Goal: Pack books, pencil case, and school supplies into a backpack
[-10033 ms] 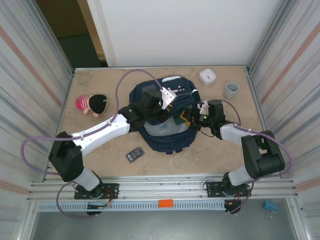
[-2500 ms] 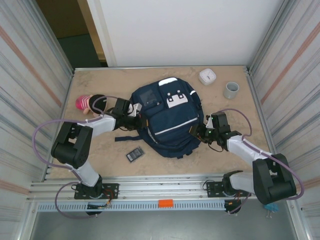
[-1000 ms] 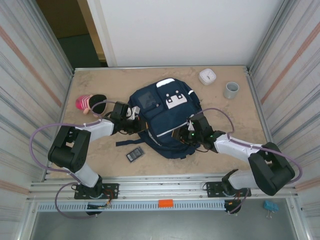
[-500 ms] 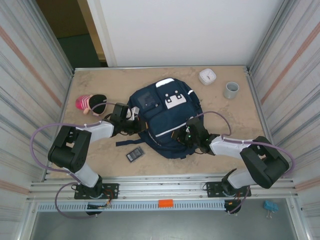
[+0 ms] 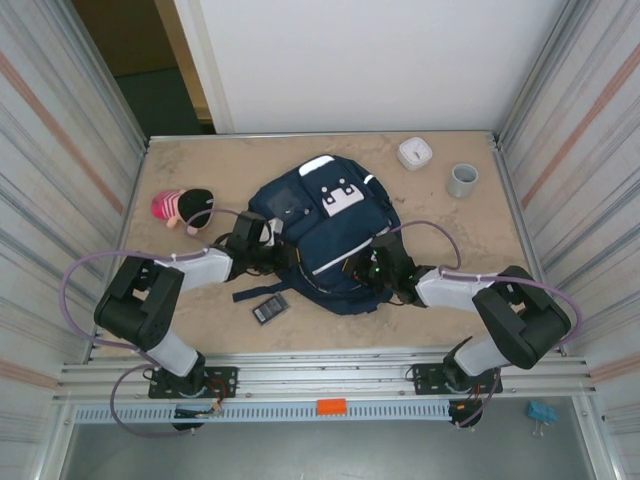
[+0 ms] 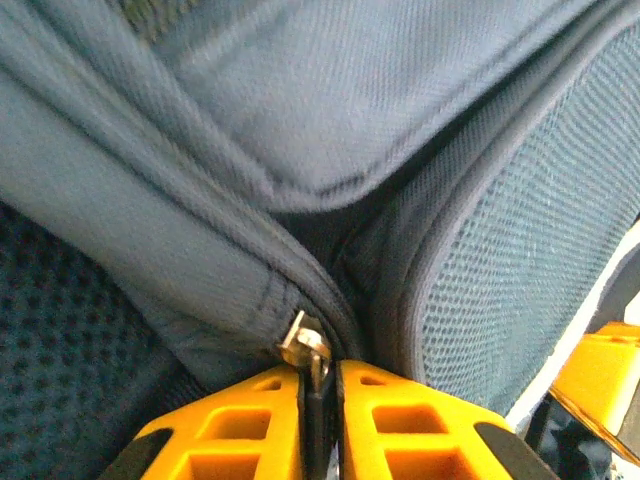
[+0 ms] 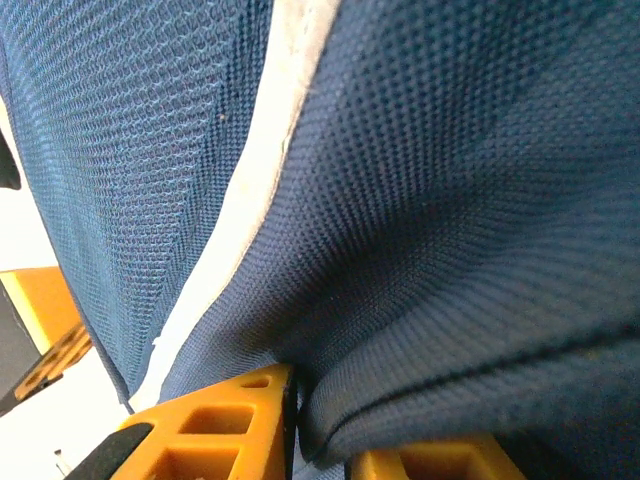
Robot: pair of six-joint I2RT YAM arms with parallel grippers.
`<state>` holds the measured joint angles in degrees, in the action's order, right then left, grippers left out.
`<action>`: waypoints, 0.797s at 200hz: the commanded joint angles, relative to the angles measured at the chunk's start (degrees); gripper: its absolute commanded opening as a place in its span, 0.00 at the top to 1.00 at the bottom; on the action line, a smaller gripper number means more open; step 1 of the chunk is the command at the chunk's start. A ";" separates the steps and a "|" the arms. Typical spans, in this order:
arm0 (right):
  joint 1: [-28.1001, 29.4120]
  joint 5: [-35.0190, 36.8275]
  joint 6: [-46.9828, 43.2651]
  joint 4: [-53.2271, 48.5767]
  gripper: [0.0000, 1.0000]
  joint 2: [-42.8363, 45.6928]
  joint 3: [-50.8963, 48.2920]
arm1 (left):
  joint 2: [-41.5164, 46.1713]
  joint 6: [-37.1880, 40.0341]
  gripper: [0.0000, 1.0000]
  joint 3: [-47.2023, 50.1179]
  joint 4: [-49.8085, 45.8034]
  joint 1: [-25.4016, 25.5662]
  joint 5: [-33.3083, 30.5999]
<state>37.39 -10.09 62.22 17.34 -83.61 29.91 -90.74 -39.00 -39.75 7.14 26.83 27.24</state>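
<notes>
This looks like a robotics lab test cell, not a home or office. Ribbed sheet-metal walls close in the left and right sides of the overhead view, with a plain white panel across the top. A tan tabletop sits boxed between them. Along the bottom runs an aluminium rail with two robot arm bases bolted to it, lower left and lower right, trailing loose purple cables.
</notes>
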 commanded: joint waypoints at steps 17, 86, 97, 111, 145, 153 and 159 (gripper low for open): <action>-3.95 -0.84 -5.92 -0.21 0.78 0.06 6.28 | 3.98 -0.55 0.81 2.05 -4.89 4.16 6.28; -16.24 -13.01 -18.00 -6.64 0.73 -5.19 12.07 | 10.28 4.79 0.42 -1.75 -10.67 6.06 0.53; -17.77 -14.93 -19.71 -7.65 0.69 -4.53 12.45 | 12.58 8.29 0.34 -3.20 -14.45 5.33 -2.26; -18.65 -15.14 -22.38 -10.64 0.64 -2.13 13.25 | 14.95 12.30 0.26 -4.93 -18.44 3.68 -6.37; -17.23 -12.68 -25.89 -18.57 0.54 6.10 13.93 | 15.94 12.10 0.18 -6.66 -18.56 -7.63 -4.33; -16.33 -12.31 -25.76 -19.46 0.53 7.89 13.59 | 15.00 12.65 0.18 -7.75 -18.53 -9.48 -4.18; -15.51 -12.18 -25.52 -19.71 0.53 8.89 13.23 | 14.07 13.53 0.18 -8.66 -18.47 -10.39 -4.27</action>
<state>19.64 -22.37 40.05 2.81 -79.96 41.91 -75.07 -29.10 -45.65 -8.62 20.99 23.59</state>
